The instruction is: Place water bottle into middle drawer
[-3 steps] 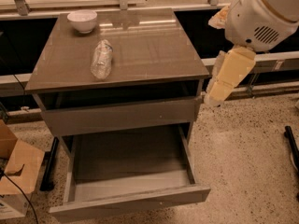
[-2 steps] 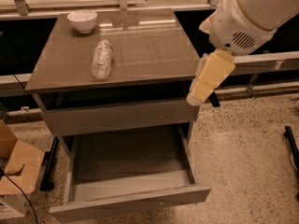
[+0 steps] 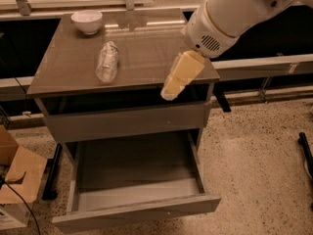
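Clear crinkled plastic water bottle (image 3: 107,61) lies sideways on the grey-brown desk (image 3: 146,43), well apart from your cream end effector (image 3: 171,88), which carries nothing, opening impossible to tell; centre it crosswise over the bottle's middle before descending.

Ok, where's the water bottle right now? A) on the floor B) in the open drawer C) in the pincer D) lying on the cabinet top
D: the water bottle lies on its side on the cabinet top, left of the pincer, which hangs at the top's front right edge; the middle drawer stands open below.
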Controlling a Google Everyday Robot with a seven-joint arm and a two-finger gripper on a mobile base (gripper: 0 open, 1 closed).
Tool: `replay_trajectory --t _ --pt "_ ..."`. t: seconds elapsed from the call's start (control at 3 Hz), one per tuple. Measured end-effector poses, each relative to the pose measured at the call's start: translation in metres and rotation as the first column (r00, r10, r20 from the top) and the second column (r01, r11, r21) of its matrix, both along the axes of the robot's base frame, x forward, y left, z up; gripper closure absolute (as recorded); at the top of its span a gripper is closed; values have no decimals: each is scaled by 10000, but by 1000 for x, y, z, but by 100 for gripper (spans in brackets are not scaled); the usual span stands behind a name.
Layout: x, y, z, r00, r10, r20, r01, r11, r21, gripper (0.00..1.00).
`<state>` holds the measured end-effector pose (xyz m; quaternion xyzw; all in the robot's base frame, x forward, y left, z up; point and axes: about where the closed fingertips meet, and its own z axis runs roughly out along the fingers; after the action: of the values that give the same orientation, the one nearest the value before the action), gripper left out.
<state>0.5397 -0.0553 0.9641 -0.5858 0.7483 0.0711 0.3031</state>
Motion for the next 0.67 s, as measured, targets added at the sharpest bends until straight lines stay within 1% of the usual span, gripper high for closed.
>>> replay_trajectory --t 0.33,0.67 --pt "32 34 -16 9997 187 -185 -174 9976 667 0" --pt "63 66 -37 9984 334 -461 -280 9931 1135 0"
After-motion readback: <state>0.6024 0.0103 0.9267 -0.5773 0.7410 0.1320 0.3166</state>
